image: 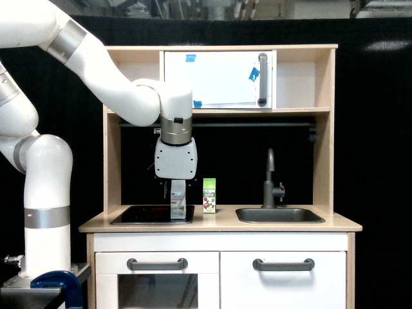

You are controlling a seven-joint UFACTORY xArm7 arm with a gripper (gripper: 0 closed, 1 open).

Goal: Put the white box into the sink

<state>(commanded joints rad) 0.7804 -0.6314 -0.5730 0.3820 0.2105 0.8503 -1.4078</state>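
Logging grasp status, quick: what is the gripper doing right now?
Gripper: around the top of the white box on the stovetop; a firm grip cannot be told.

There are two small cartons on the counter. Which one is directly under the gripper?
The white box on the stovetop, directly below the gripper. The green juice carton stands apart, toward the sink.
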